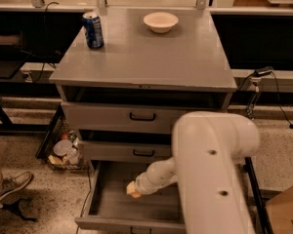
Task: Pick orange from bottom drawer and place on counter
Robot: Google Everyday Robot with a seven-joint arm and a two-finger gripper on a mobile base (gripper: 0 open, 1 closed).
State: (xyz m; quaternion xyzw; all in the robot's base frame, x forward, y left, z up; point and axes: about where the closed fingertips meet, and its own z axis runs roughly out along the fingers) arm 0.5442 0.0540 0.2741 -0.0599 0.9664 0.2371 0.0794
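- Orange (133, 194): one small orange-yellow round shape shows at the tip of the gripper (135, 187), low inside the open bottom drawer (107, 201) near its middle. Being round, it has no long axis or heading to read.
- One shoe (10, 186) lies on the speckled floor at far left.
- One wire basket (58, 152) of clutter sits just beside the cabinet's left side.
- One blue can (93, 29) stands upright at the desk's (151, 62) back left.
- One white bowl (160, 22) sits at the back centre, apart from the can.
- Two drawers (142, 116) with black handles sit above the open one.
- The white arm (212, 169) covers the drawer's right part; whether the jaws are parted or closed cannot be told.
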